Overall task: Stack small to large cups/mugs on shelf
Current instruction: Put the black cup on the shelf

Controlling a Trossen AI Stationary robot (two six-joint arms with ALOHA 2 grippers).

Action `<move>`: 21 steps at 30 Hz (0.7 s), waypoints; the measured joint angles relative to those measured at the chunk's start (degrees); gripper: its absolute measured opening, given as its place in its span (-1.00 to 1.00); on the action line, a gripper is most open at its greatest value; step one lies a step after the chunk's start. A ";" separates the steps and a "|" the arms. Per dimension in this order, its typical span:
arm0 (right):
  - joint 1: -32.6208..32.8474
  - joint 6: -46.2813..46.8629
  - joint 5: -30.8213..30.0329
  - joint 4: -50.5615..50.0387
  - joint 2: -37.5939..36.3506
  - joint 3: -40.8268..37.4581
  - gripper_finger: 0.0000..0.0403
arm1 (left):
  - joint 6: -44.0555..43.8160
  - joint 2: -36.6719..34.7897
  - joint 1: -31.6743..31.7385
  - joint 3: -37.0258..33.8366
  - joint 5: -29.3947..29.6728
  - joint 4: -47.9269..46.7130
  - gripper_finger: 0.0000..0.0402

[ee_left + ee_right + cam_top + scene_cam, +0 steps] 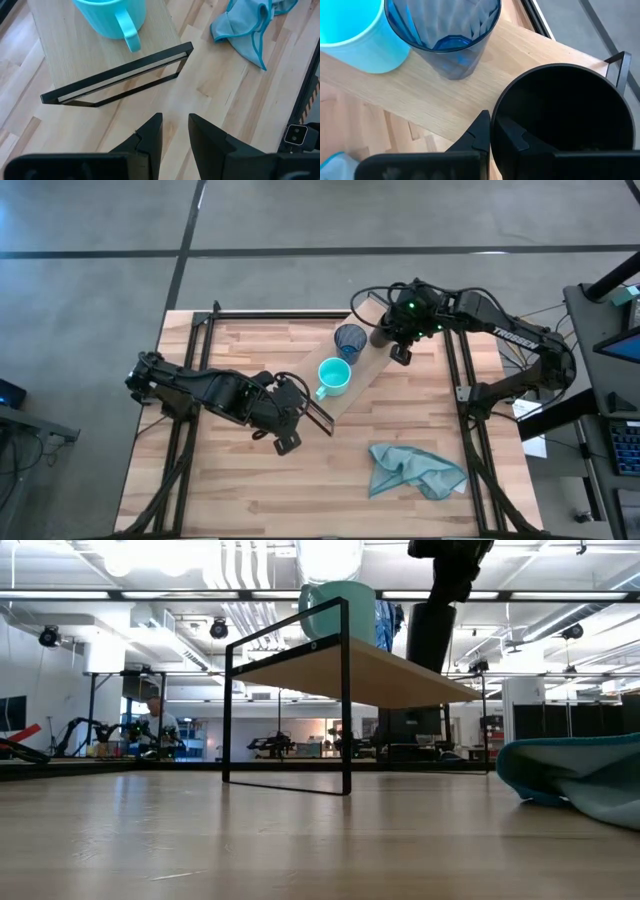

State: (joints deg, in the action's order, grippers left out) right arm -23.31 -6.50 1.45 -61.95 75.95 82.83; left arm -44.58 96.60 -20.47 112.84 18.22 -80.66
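Observation:
The light-wood shelf (372, 362) stands slantwise on the table. The teal mug (333, 375) and the blue tumbler (350, 340) stand upright on it, side by side. The black cup (381, 336) is at the shelf's far end, beside the tumbler, upright. My right gripper (495, 132) is shut on the cup from above. My left gripper (175, 134) is slightly open and empty, well above the table just short of the shelf's near end frame (120, 75). My right gripper pinches the black cup's wall at the rim (496, 117), one finger inside the cup and one outside. The fingers come from above, pointing down. The cup stays upright with its base at the shelf top (430, 670); whether it rests there I cannot tell.
A teal cloth (415, 470) lies crumpled on the table near the front right. Black frame rails (455, 370) run along the table's left and right sides. A person sits far off in the room behind (155, 720).

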 joint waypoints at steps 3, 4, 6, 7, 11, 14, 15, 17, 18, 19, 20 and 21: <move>0.00 -0.05 0.00 0.07 -0.07 -0.02 -0.96 | -0.02 0.00 0.04 0.00 0.00 0.01 -0.60; 0.00 -0.10 0.00 0.09 -0.07 -0.02 -0.96 | -0.02 0.00 0.12 0.00 0.00 0.02 -0.60; 0.00 -0.29 0.02 0.07 -0.07 -0.02 -0.94 | -0.02 0.00 0.14 0.00 0.00 0.02 -0.60; 0.00 -0.61 0.07 0.07 -0.07 -0.02 -0.92 | -0.02 0.02 0.16 0.00 0.00 0.02 -0.60; 0.02 -0.91 0.08 0.08 -0.05 -0.09 -0.79 | -0.02 0.00 0.22 0.00 0.00 0.04 -0.60; 0.00 -1.01 -0.29 0.49 -0.05 -0.09 -0.70 | -0.02 0.02 0.22 0.00 0.00 0.04 -0.60; 0.02 -1.02 -1.21 0.64 -0.05 -0.09 -0.68 | -0.02 0.01 0.22 0.00 0.00 0.04 -0.60; 0.04 -1.08 -3.92 1.04 -0.05 -0.09 -0.63 | -0.02 0.00 0.22 0.00 0.00 0.04 -0.60; 0.04 -1.21 -4.94 1.16 -0.05 -0.09 -0.61 | -0.02 0.00 0.22 0.00 0.00 0.04 -0.60; 0.04 -1.33 -5.67 1.28 -0.05 -0.09 -0.60 | -0.02 0.01 0.22 0.00 0.00 0.04 -0.60; 0.02 -1.48 -5.88 1.40 -0.05 -0.09 -0.59 | -0.02 0.00 0.22 0.00 0.00 0.04 -0.60; 0.02 -1.50 -6.03 1.40 -0.05 -0.09 -0.58 | -0.02 0.02 0.22 0.00 0.00 0.04 -0.60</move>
State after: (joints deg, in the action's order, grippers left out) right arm -23.29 -8.01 -4.58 -60.55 75.90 82.74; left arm -44.60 96.62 -20.25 112.84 18.22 -80.62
